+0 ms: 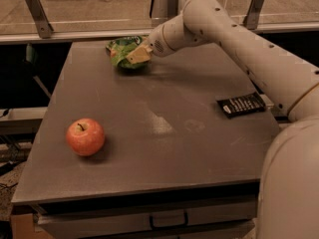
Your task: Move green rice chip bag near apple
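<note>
The green rice chip bag [122, 51] sits at the far edge of the grey table [164, 133], left of centre. My gripper [135, 56] reaches in from the right and is on the bag's right side. One tan finger [139, 55] lies across its front and the bag looks pinched in the grip. The other finger is hidden behind the bag. The red-orange apple [85, 136] stands near the table's front left, far from the bag and the gripper.
A flat black packet with white print [241, 104] lies at the table's right edge. My white arm [239, 44] spans the back right of the table. A rail with metal brackets [37, 14] runs behind the table. A drawer handle [168, 219] shows below the front edge.
</note>
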Motion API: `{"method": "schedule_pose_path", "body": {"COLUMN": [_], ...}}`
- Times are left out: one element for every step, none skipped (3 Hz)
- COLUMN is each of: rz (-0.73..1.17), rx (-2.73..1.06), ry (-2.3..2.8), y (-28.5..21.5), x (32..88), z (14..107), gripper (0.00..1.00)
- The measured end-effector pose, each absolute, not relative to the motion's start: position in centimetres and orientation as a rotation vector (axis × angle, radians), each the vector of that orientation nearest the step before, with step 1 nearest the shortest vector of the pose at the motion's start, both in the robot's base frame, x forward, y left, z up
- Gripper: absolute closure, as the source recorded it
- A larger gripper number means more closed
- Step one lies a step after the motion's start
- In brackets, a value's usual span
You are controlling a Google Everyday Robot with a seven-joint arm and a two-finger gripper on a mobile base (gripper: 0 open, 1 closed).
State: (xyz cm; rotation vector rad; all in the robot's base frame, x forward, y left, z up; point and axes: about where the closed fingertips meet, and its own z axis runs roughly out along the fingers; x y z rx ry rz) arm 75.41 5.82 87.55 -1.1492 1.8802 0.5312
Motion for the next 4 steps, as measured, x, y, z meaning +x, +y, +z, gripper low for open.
{"method": "schedule_pose_path", "body": {"rz": [0.563,0.626,0.693,0.747], "rx": [-1.212,-1.355,-1.568,-1.728], "ry": [1.820,1.706,1.546,1.415], "y": [6.1,6.6,6.7,6.0], "x": [73.5,70.5,65.9,61.8], "z": [88.8,89.8,89.8,89.0], "gripper": [1.00,1.00,1.00,1.00]}}
